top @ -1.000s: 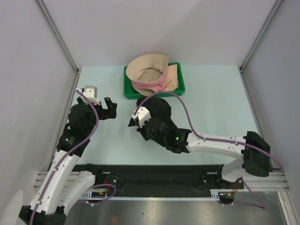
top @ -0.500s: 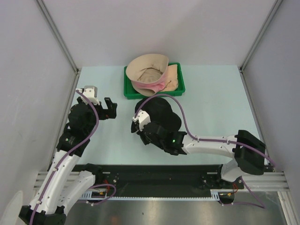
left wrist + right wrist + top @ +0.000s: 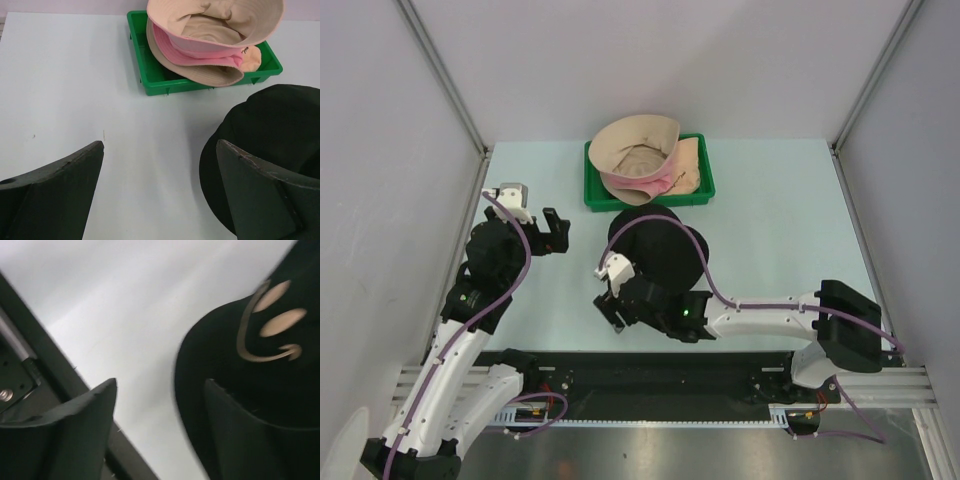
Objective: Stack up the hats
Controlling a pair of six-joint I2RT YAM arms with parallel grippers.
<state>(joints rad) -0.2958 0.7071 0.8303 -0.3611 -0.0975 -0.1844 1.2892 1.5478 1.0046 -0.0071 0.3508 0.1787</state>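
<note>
A black hat point(image 3: 658, 250) lies flat on the table in front of the green tray point(image 3: 593, 190); its embroidered smile mark point(image 3: 270, 320) shows in the right wrist view. My right gripper point(image 3: 612, 312) is open at the hat's near-left brim with nothing between its fingers point(image 3: 161, 382); one finger overlaps the brim of the black hat point(image 3: 225, 355). In the tray, a beige hat point(image 3: 635, 150) sits upturned on a pink hat point(image 3: 655, 180), with more beige fabric beneath. My left gripper point(image 3: 552, 232) hovers open to the left, empty point(image 3: 160, 144).
The green tray point(image 3: 145, 55) stands at the back middle of the table, against the rear wall. Grey walls close in the left, right and back. A black rail point(image 3: 650, 370) with the arm bases runs along the near edge.
My right gripper has opened, let go of the black hat and drawn back toward the near edge. The hat has settled flatter on the table. The left arm has not moved.
</note>
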